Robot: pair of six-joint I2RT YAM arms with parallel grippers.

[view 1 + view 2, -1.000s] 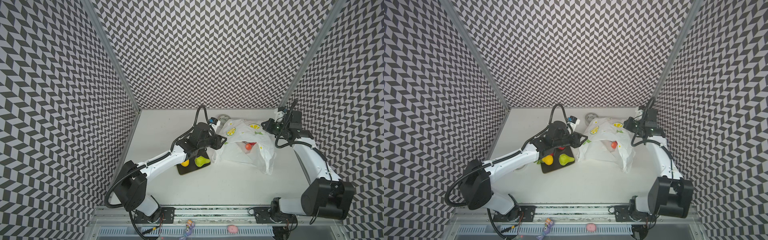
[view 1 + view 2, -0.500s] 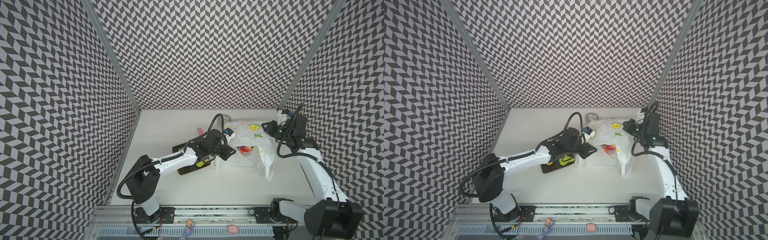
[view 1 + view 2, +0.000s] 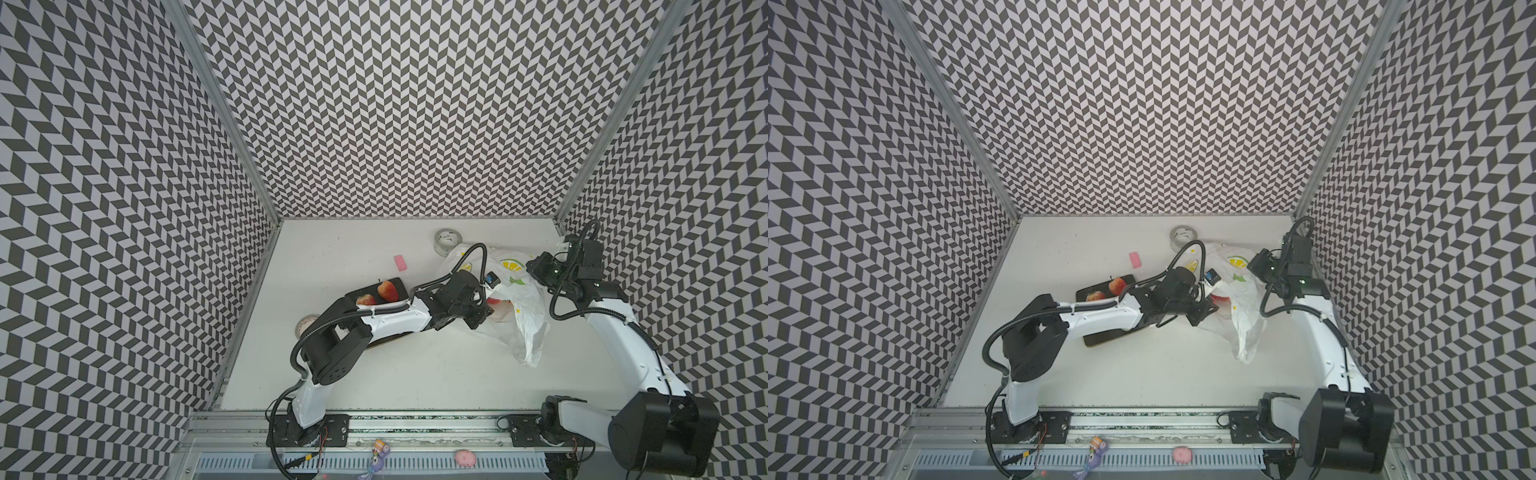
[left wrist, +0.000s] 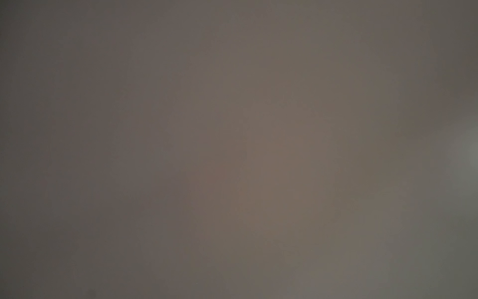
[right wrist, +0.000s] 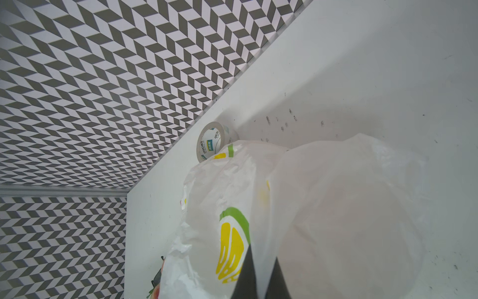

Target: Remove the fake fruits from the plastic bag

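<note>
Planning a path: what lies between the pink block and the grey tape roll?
Nothing. In both top views the white table between the pink block and the tape roll is bare.

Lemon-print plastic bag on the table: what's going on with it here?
The right end effector pinches a fold of the thin white lemon-print plastic bag. The left end effector reaches into its mouth, where a red fake fruit shows; its wrist view is blurred out. Two peach-red fake fruits already lie on the flat black tray.
</note>
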